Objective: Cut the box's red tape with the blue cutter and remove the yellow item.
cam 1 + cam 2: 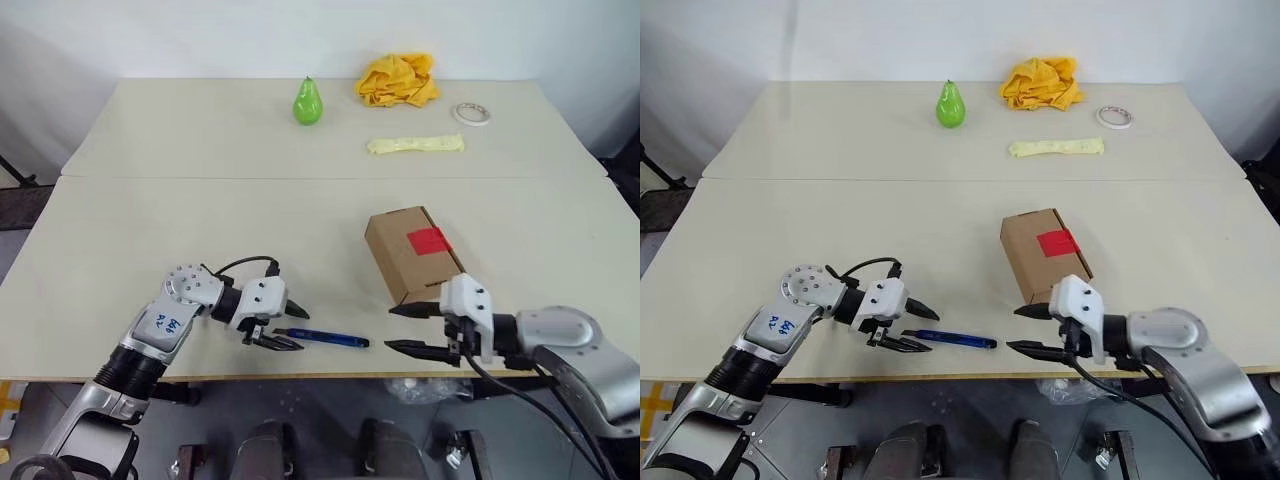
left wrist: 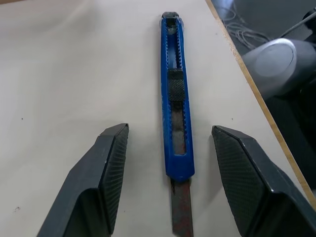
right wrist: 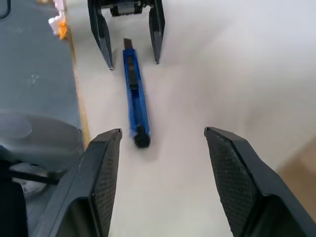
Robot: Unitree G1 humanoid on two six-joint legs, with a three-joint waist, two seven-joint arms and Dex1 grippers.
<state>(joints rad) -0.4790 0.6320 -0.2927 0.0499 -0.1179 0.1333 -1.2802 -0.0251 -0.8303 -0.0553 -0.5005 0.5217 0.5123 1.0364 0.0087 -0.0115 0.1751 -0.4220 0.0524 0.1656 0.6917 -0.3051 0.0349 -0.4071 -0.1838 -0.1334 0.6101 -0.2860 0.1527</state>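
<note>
You have the table (image 1: 150,250) ahead. The blue cutter (image 1: 325,338) lies flat near its front edge, between the left gripper (image 1: 283,327) at its left end and the right gripper (image 1: 412,330) further right. The left gripper's spread fingers (image 2: 106,163) flank the cutter's blade end, not touching it. The box (image 1: 405,265) sits just behind the right gripper, with the red tape (image 1: 428,240) on its upper face. Along the far side, left to right: a pear (image 1: 308,102), a cloth heap (image 1: 398,80), a tape roll (image 1: 470,114). A long strip (image 1: 415,145) lies in front of the heap.

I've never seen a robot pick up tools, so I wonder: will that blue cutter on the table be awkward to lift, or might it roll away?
The blue cutter looks flat-sided, so it probably won't roll. It seems stiff and light. Being slim and flat on the table, it may slide when nudged. Its blade looks extended, so the tip could catch.
</note>
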